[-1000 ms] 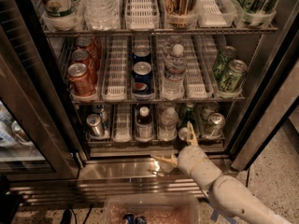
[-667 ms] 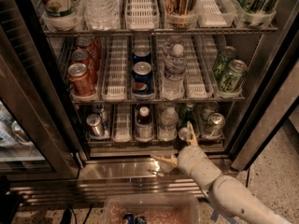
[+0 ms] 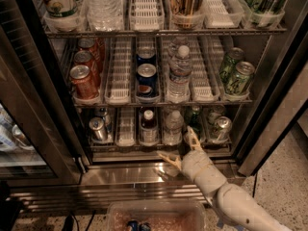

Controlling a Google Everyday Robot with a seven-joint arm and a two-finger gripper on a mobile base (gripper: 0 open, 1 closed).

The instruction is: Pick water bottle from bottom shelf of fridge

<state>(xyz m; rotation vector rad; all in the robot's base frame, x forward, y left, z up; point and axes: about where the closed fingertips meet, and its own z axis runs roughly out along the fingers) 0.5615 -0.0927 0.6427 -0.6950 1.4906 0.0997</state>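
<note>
Speckled floor (image 3: 285, 176) lies at the right, and on it stands the fridge (image 3: 271, 110) with its door open, so the wire racks show. The bottom shelf (image 3: 120, 147) carries white plastic lanes. On it, from the left, I see silver cans (image 3: 98, 129), one lane with nothing in it, a dark bottle (image 3: 148, 126) with a white cap, then the water bottle (image 3: 173, 128), a green bottle (image 3: 195, 117) and another silver can (image 3: 222, 127).

The water bottle stands upright at the front of its lane, between the dark bottle and the green bottle. My gripper (image 3: 175, 143) is outside the fridge, just in front of the bottom shelf's edge and a little below the water bottle. My fingers (image 3: 193, 139) are spread apart and grasp nothing; one points up toward the green bottle, the other points left over the steel sill. My white arm (image 3: 240, 206) comes in from the lower right. A clear plastic bin (image 3: 156, 214) sits on the floor below.
</note>
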